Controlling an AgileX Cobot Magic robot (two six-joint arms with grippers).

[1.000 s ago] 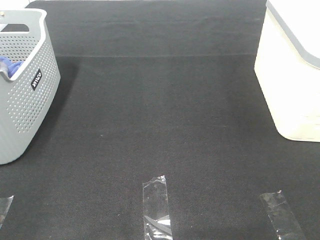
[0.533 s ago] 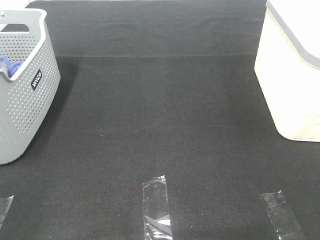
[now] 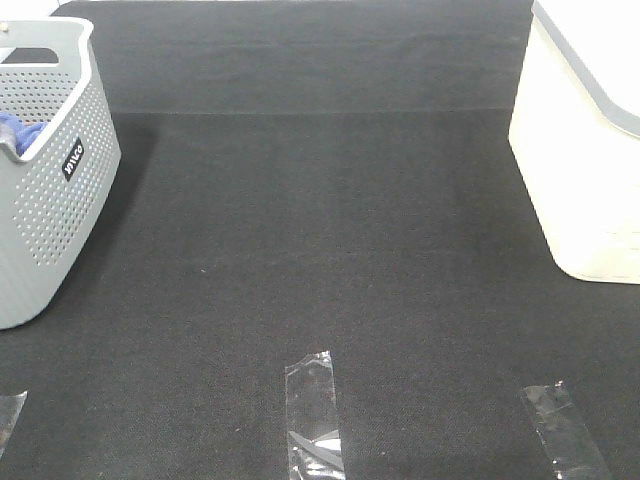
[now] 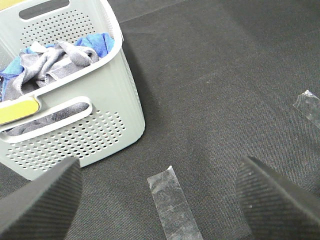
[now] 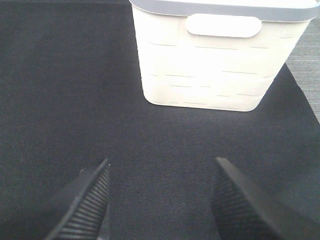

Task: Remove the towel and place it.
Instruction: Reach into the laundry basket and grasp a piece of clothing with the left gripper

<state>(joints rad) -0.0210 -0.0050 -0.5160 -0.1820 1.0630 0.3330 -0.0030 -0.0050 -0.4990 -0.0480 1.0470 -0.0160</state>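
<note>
Towel (image 4: 54,56) is bunched up in the grey basket (image 4: 107,115) on the left, tangled with a blue cloth (image 4: 101,43). Left gripper (image 4: 160,200) hangs near it, jaws wide, holding nothing. Right gripper (image 5: 165,200) is spread apart too, empty, facing the white bin (image 5: 220,65) on the right.

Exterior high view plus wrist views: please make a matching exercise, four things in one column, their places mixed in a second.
1. grey perforated plastic basket
2. cream-white plastic bin
3. greyish-lavender terry towel
4. clear tape strip

A. stuck flat, centre near edge
B. inside the basket
C. left side of the black fabric mat
D. right side of the mat

Pairs: 1-C, 2-D, 3-B, 4-A
</note>
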